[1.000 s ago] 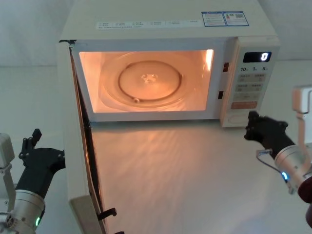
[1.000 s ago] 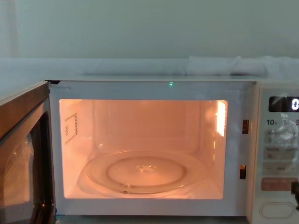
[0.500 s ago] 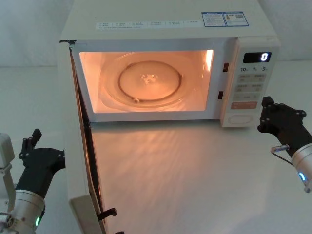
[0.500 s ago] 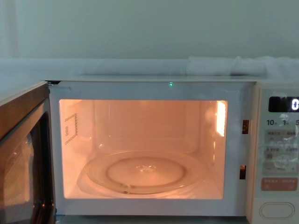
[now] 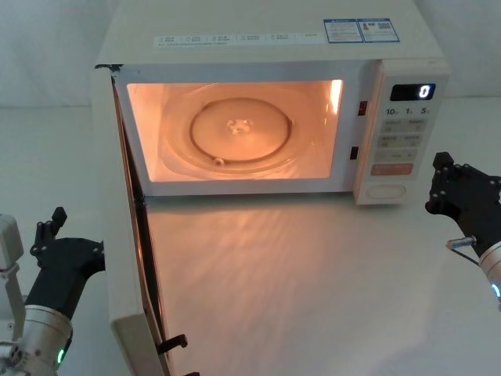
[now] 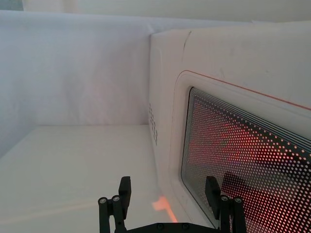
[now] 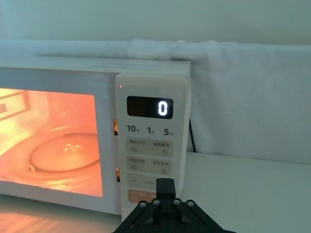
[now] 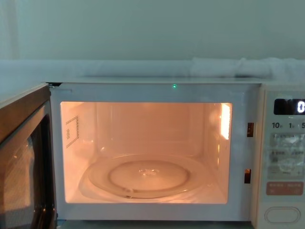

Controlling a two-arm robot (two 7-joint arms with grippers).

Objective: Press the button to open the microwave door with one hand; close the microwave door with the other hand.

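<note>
Pulling rightward off the button (image 5: 389, 190), the right gripper (image 5: 443, 186), jaw state unclear, leaves the open microwave door (image 5: 125, 258) for the spread-fingered left gripper (image 5: 48, 232)

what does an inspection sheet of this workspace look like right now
surface: pale table, orange glow cast on it from the lit cavity
microwave door: swung wide open toward the robot's left, hinged at the left edge
button: at the bottom of the control panel, untouched, display reads 0
turntable: glass plate, nothing on it
clutter: nothing seen
left gripper: low on the outer side of the open door, fingers open, not touching it
right gripper: right of the panel, off the button
cables: thin dark cord behind the microwave
surroundings: white cloth backdrop
</note>
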